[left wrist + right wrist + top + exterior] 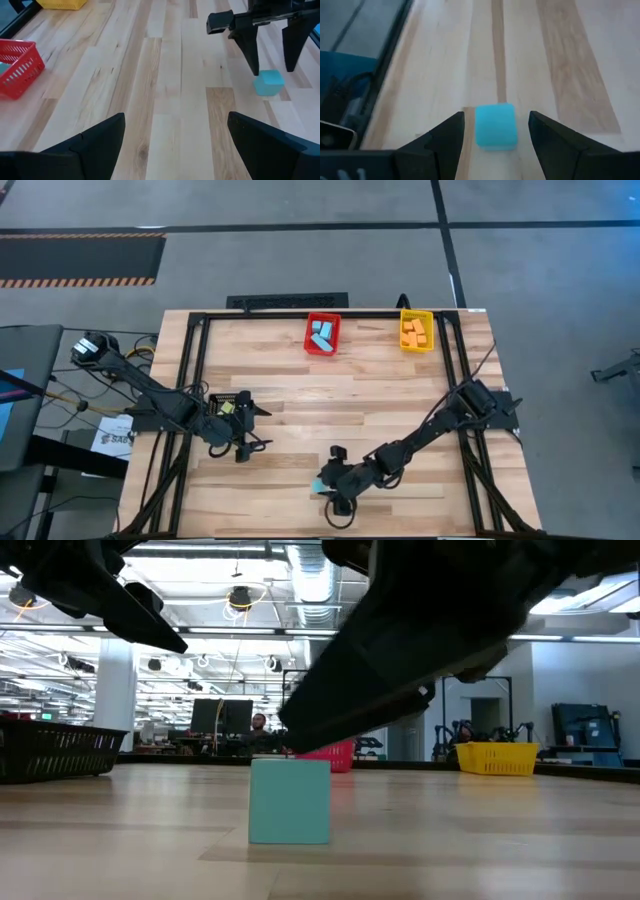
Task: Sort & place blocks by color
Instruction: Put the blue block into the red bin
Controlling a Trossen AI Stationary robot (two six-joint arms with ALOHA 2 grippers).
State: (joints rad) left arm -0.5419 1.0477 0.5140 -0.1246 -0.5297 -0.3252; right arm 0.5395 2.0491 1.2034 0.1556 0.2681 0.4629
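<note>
One light blue cube (495, 125) rests flat on the wooden table near its near edge, also seen in the high view (322, 483) and the low view (290, 800). My right gripper (496, 119) is open and hovers just over it, pointing down, one finger on each side with a gap to the cube on both. The left wrist view shows the same: my right gripper (271, 67) straddles the cube (269, 82). My left gripper (245, 425) is open and waits over the table's left middle. Other light blue blocks (322, 335) lie in the red bin, and orange blocks (415, 332) lie in the yellow bin.
The red bin (310, 345) and the yellow bin (404, 342) stand at the table's far edge. A black bin (50, 750) shows at the left of the low view. Bare wood lies between the arms and the bins. A black frame (195, 380) borders the table.
</note>
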